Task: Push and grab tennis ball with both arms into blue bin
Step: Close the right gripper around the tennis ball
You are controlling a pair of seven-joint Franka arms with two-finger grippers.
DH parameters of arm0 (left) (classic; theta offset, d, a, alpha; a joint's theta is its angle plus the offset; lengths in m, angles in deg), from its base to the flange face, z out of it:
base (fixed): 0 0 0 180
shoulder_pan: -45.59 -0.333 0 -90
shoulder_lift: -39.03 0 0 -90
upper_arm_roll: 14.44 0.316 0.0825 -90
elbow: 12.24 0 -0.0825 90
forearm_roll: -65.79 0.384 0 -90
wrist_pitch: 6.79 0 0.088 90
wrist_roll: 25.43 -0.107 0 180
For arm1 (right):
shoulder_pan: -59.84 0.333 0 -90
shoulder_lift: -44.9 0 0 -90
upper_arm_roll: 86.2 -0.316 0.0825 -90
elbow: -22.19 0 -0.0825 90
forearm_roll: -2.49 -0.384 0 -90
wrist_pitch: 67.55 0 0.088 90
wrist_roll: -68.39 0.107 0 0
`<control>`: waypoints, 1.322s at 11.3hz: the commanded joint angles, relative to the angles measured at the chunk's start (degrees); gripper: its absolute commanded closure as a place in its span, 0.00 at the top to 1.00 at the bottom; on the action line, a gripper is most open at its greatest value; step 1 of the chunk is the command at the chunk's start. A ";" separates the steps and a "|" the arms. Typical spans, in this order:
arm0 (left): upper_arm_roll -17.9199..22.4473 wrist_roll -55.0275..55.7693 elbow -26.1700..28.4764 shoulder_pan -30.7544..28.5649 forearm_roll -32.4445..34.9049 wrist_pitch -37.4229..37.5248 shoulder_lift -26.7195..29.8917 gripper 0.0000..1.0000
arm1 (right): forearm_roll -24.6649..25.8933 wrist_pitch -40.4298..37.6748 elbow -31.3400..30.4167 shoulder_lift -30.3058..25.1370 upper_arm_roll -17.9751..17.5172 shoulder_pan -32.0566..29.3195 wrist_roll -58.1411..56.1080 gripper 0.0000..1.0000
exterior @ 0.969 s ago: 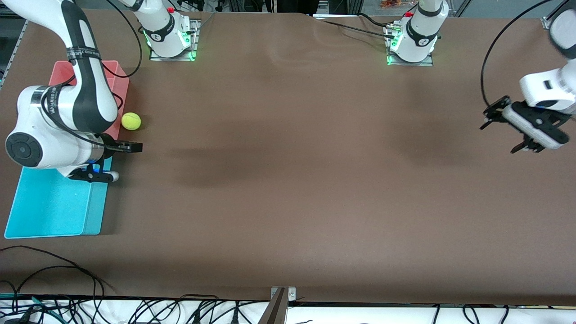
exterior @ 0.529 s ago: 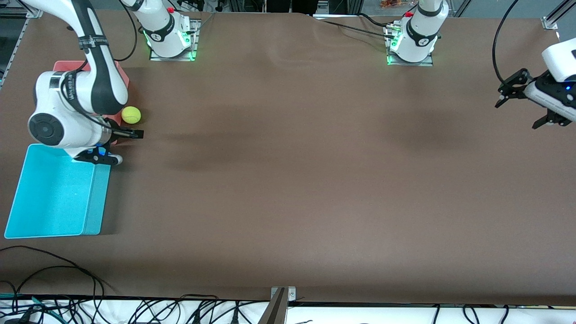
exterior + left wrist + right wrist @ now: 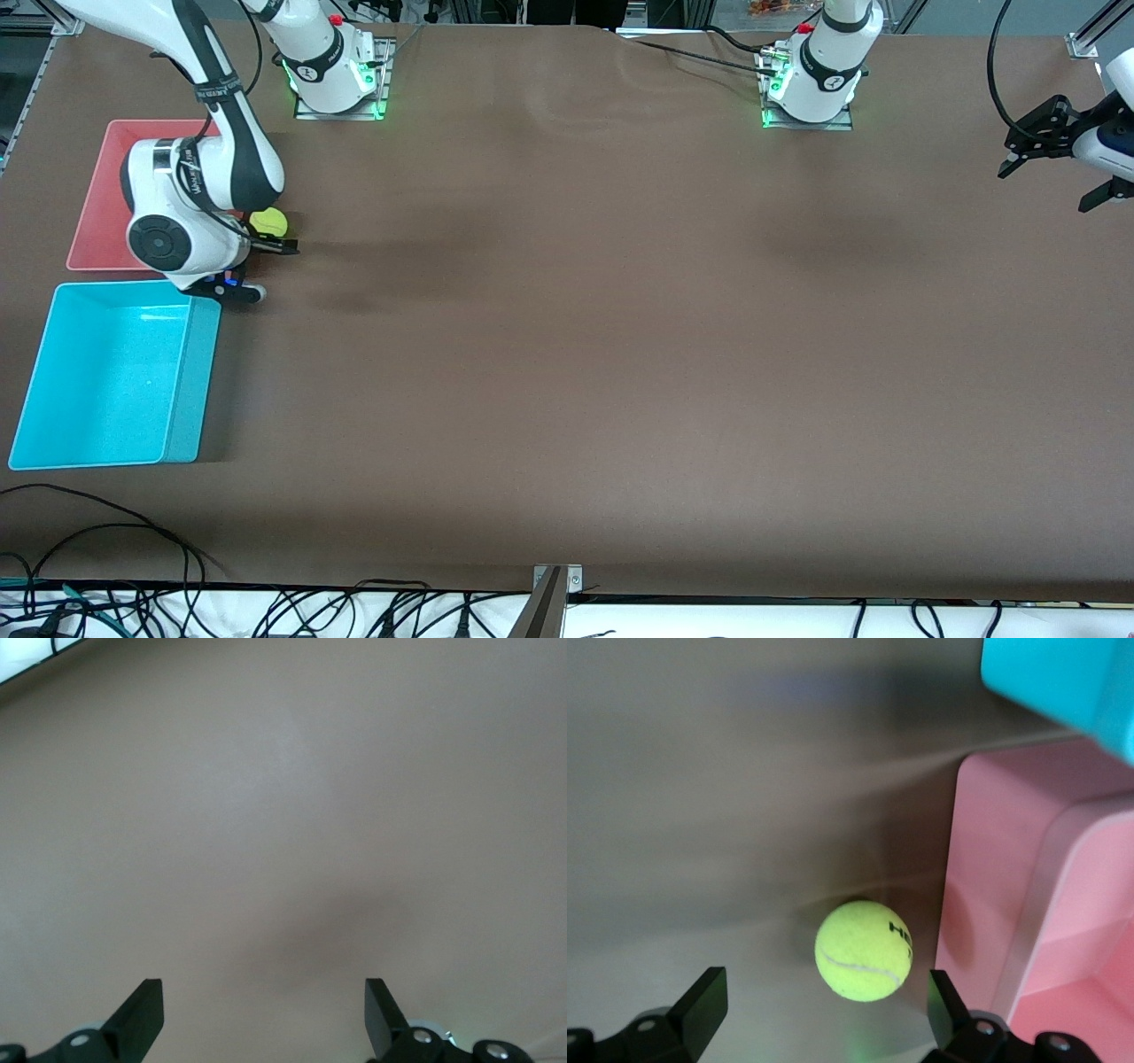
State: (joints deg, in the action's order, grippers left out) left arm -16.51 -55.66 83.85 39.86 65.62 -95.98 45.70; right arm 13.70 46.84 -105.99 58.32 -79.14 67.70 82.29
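Ball (image 3: 863,950), looking light, fuzzy and roll-prone, is sitting beside the pink bin (image 3: 992,859) between the right pincer's (image 3: 824,1010) spread fingers, inviting a grip across its middle, while the left pincer (image 3: 1059,155) is waiting, also spread, over the worktop's (image 3: 567,354) other end.

the tennis ball (image 3: 863,950) is fuzzy yellow-green with a pale curved seam and small black lettering. the blue bin (image 3: 182,381) is bright cyan, the pink bin (image 3: 93,190) salmon-pink (paler inside). the counter (image 3: 620,354) is plain matte brown. both arms are white with black bands, each tool black.

Even, bright overhead light; soft arm shadows smear across the brown worktop (image 3: 567,354), green glow at both bases, and the right wrist view streaks with blur
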 commanded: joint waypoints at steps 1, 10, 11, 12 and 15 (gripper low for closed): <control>-0.73 4.12 -3.44 0.46 1.57 5.06 0.80 1.00 | 4.08 3.37 -4.97 -1.82 -0.02 0.22 4.02 1.00; -1.26 12.66 -4.94 0.46 1.48 11.41 0.62 1.00 | 11.62 10.15 -10.07 2.40 -0.02 0.66 10.18 1.00; -1.35 12.66 -5.47 0.55 1.57 11.84 0.36 1.00 | 13.47 10.50 -10.16 2.92 -0.02 0.66 12.80 1.00; -1.44 12.57 -5.48 0.46 1.57 12.02 0.45 1.00 | 14.53 10.50 -10.16 3.10 -0.02 0.66 13.69 0.99; -1.44 12.13 -5.48 0.46 2.01 12.02 0.36 1.00 | 15.07 10.50 -10.25 3.45 -0.11 0.66 13.79 0.47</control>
State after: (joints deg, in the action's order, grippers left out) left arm -17.66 -43.86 79.80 40.00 65.68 -85.26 46.47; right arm 27.20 56.31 -115.22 62.09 -79.20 68.07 94.41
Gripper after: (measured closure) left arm 0.000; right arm 0.163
